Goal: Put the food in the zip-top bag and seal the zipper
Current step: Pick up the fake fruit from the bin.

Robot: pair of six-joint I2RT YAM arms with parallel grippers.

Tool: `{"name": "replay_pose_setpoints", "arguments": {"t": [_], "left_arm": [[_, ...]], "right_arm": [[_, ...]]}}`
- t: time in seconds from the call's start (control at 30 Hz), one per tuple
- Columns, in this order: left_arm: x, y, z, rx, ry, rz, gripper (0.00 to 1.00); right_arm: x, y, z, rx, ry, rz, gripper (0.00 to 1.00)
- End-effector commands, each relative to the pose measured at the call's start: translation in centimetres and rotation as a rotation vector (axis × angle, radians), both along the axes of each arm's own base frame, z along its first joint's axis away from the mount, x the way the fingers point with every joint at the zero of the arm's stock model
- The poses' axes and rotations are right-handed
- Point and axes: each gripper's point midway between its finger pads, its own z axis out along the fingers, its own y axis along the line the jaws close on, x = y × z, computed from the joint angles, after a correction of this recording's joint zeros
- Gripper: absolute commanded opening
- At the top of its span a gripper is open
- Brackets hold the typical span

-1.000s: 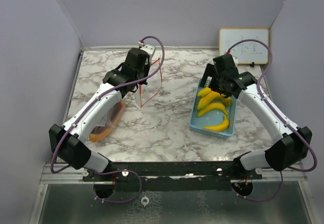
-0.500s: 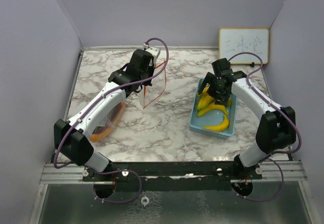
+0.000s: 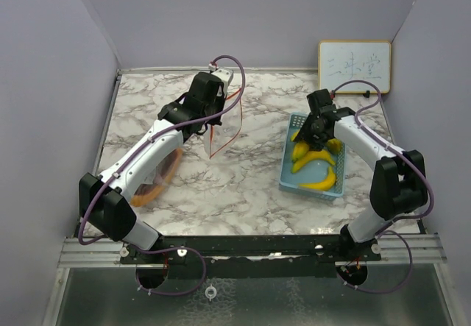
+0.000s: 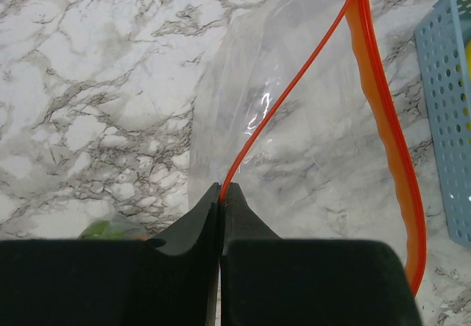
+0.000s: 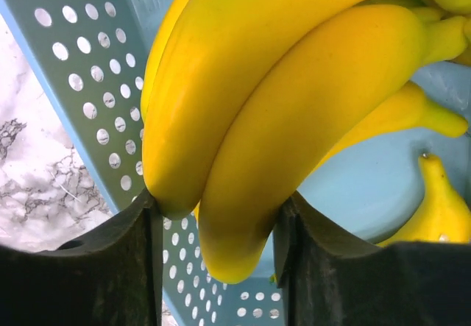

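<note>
My left gripper (image 4: 221, 188) is shut on the orange zipper edge of the clear zip-top bag (image 4: 309, 120), which hangs open above the marble table (image 3: 243, 186). The bag's mouth (image 3: 227, 129) faces right. My right gripper (image 5: 217, 215) is down in the light blue basket (image 5: 81, 68). Its two fingers press on either side of a bunch of yellow bananas (image 5: 280, 98). A further banana (image 5: 441, 208) lies on the basket floor. From above, the bananas (image 3: 313, 155) show just below the right gripper (image 3: 314, 133).
Orange and dark toy pieces (image 3: 160, 177) lie partly hidden under the left arm, and a bit of green (image 4: 103, 229) shows beside the left fingers. A small whiteboard (image 3: 355, 66) leans at the back right corner. Walls close the table on three sides.
The right gripper has dropped into the basket and closed from wide open onto the bananas. The left arm shifted the bag slightly right.
</note>
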Motion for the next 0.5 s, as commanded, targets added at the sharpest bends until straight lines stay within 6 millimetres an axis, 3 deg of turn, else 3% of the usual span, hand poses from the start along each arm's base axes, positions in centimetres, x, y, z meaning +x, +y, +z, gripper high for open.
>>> {"name": "replay_pose_setpoints", "arguments": {"t": [0.0,0.13,0.23,0.4,0.47], "left_arm": [[-0.1,-0.7,-0.4,-0.003,-0.002,-0.025,0.00],[0.0,-0.5,-0.9,0.011,0.001,-0.024,0.00],[0.0,-0.5,-0.9,0.012,0.002,-0.028,0.00],[0.0,-0.4,-0.7,0.020,-0.002,-0.030,0.00],[-0.1,-0.5,-0.6,0.018,-0.001,-0.033,0.00]], "right_arm": [[0.4,-1.9,2.0,-0.076,-0.109,0.009,0.23],[-0.4,-1.9,4.4,-0.078,-0.156,0.077,0.06],[-1.0,-0.9,7.2,-0.030,-0.214,0.174,0.02],[-1.8,1.8,13.8,0.079,-0.393,0.368,0.02],[-2.2,4.0,17.3,0.162,-0.518,0.515,0.02]]}}
